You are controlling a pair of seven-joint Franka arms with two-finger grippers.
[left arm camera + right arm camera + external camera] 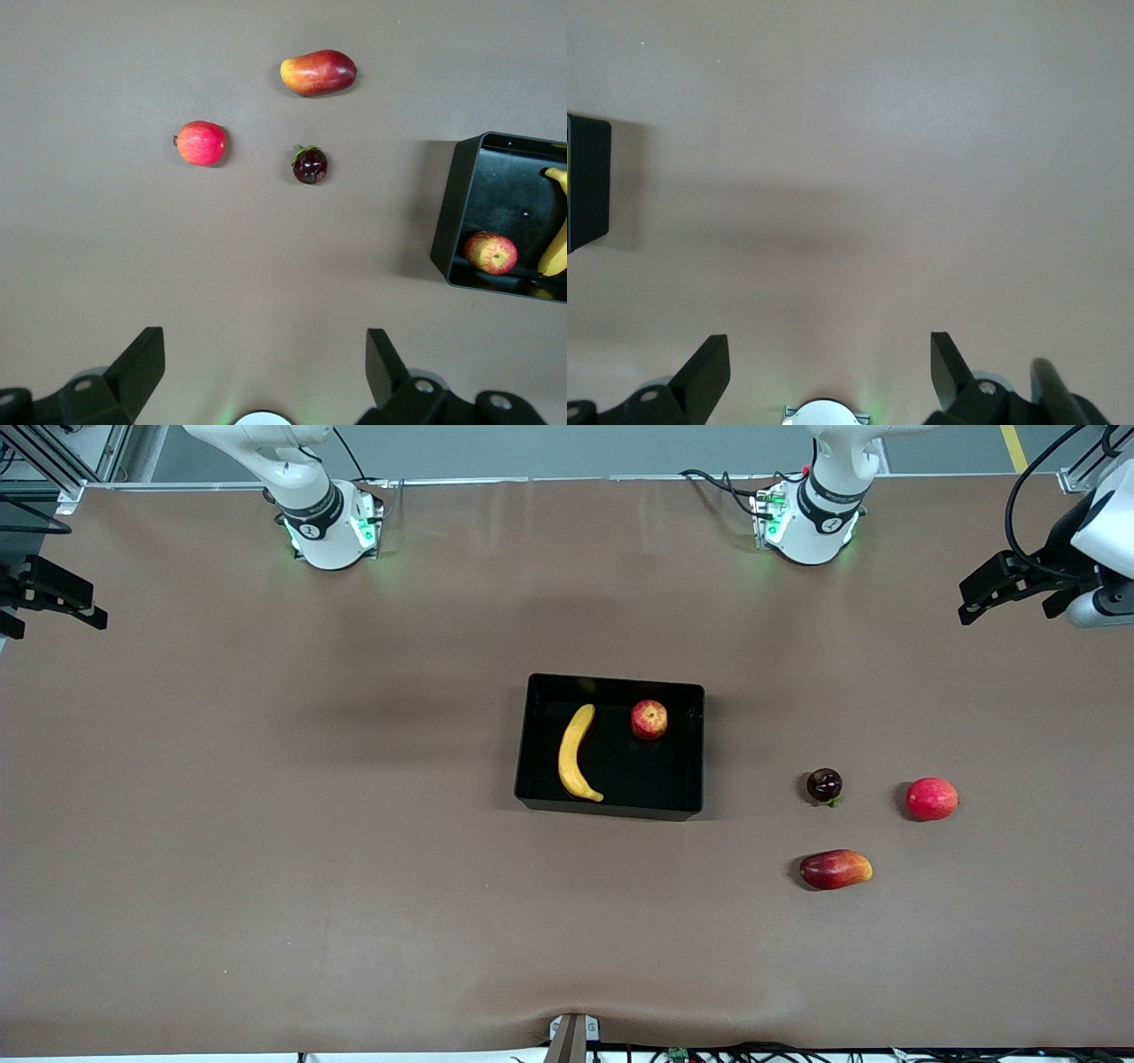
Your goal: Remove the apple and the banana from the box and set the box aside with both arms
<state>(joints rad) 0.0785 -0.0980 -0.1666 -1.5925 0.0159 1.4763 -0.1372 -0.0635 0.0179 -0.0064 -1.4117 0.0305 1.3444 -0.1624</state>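
A wide table covered in a plain brown mat fills nearly the whole front view, its cloth slightly rippled at the six o'clock edge, where a small metal bracket and some cables sit; a strip of grey floor with a yellow line runs along the twelve o'clock edge, and bits of metal framing show in the upper corners. Two white arm bases with green lights stand along that twelve o'clock edge, each ringed with a dark band carrying small writing too fine to read. Both arms wait, pulled back to the ends of the table. The left gripper hangs over the left arm's end at about two o'clock, its fingers spread wide with nothing between them. The right gripper hangs over the right arm's end at about ten o'clock, its fingers likewise spread and empty. Near the table's centre sits the black box, open-topped. In it lies the banana along the wall toward the right arm's end, and the apple rests in the corner at one o'clock of the box, apart from the banana. On the mat toward the left arm's end, well apart from the box, lie a mango, a pinkish-red pomegranate and a small dark glossy fruit.
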